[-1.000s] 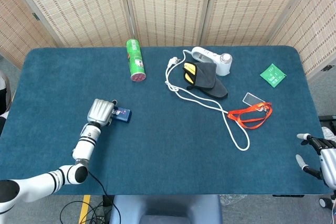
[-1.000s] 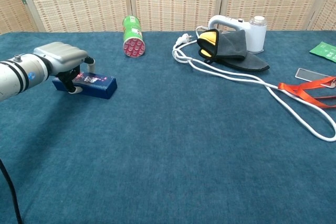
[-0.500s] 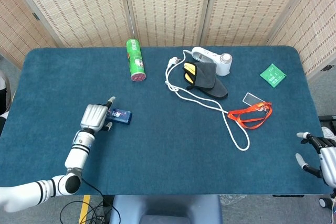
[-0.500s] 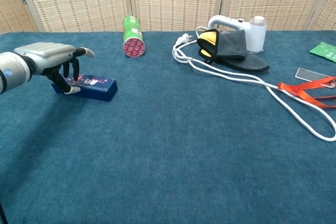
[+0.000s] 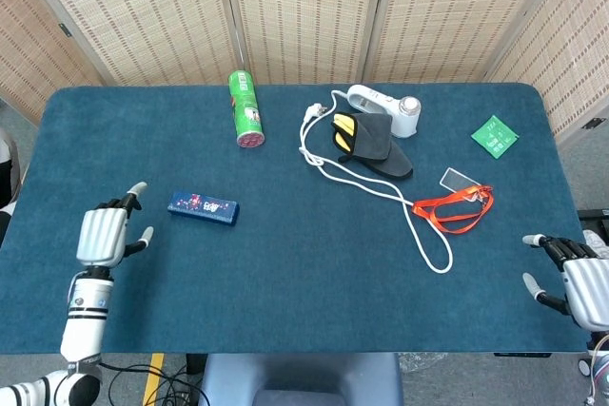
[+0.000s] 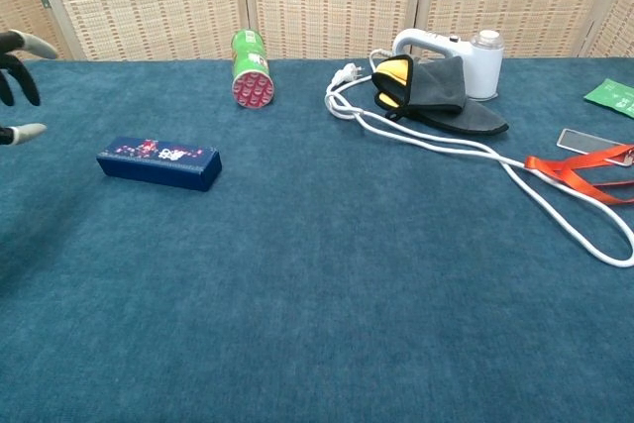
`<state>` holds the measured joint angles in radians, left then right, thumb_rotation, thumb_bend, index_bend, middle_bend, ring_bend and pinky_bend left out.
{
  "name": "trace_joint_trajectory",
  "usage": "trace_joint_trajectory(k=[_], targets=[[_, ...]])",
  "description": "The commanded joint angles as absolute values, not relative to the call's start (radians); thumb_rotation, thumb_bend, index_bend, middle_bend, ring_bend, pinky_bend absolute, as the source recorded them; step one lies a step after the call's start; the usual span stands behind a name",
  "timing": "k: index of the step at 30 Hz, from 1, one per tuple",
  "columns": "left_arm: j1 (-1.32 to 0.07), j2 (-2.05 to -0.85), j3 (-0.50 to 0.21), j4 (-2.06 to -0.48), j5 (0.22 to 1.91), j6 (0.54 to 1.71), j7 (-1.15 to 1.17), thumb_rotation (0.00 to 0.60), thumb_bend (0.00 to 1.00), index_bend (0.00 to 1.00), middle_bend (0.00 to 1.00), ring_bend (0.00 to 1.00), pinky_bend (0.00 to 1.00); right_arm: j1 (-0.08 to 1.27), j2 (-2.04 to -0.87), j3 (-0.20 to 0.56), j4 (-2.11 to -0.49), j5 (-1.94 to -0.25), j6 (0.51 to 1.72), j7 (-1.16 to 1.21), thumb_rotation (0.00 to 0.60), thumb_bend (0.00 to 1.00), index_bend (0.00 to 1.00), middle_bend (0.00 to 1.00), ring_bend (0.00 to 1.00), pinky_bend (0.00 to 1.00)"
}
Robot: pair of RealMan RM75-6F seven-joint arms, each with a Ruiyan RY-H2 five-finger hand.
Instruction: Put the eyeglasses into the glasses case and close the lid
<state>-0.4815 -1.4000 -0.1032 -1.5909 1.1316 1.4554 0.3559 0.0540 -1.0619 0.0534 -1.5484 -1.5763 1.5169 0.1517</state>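
At about eight o'clock on the table (image 5: 314, 301), near its edge, the left hand (image 5: 103, 235) hangs with fingers spread and nothing in it; the chest view catches only its fingertips (image 6: 22, 132) at the frame's left border. Just toward three o'clock from it, apart from the hand, the closed dark blue glasses case (image 5: 203, 207) lies flat on the blue cloth. Toward twelve o'clock from the case a green can (image 5: 245, 108) lies on its side. At four o'clock, at the table's edge, the right hand (image 5: 576, 278) is likewise empty, fingers apart. Toward eleven o'clock from it sit an orange lanyard (image 5: 455, 208) with a clear badge, a white cable (image 5: 381, 192), a dark pouch (image 5: 373, 143) with yellow lining, a white appliance (image 5: 385, 108), and a green packet (image 5: 495, 135). Whether the eyeglasses are inside the case cannot be told.
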Motion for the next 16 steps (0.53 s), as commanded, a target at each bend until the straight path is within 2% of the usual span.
trace_joint_trajectory(k=[1, 9, 16], targets=[[-0.393, -1.37, -0.059, -1.618, 1.213, 1.56, 0.319, 0.6, 0.34, 0.22, 0.44, 0.42, 0.48, 0.06, -1.064, 0.054, -1.546, -1.578, 1.512, 0.151, 0.6, 0.32, 0.29, 0.34, 0.29, 0.36], [-0.268, -1.3, -0.007, -1.647, 1.288, 1.661, 0.293, 0.6, 0.34, 0.22, 0.44, 0.41, 0.43, 0.077, -1.07, 0.055, -1.551, -1.589, 1.502, 0.149, 0.6, 0.32, 0.29, 0.33, 0.26, 0.33], [-0.197, -1.264, 0.038, -1.698, 1.347, 1.69, 0.306, 0.6, 0.34, 0.22, 0.43, 0.4, 0.42, 0.092, -1.078, 0.05, -1.565, -1.591, 1.479, 0.143, 0.6, 0.32, 0.29, 0.33, 0.26, 0.33]])
